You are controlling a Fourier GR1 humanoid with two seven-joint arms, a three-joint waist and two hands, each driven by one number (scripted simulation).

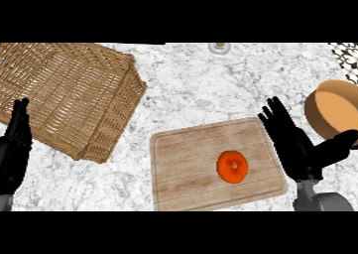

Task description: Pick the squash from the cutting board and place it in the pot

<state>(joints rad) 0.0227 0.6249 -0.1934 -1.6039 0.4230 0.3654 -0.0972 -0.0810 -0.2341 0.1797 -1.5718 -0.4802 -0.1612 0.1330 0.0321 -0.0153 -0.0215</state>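
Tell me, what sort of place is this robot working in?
Most likely a kitchen counter: a speckled marble-like worktop holds a wooden cutting board with an orange squash on it, a tan pot at the right edge, and a wicker basket.

Head view, steeply down onto counter (210,79)
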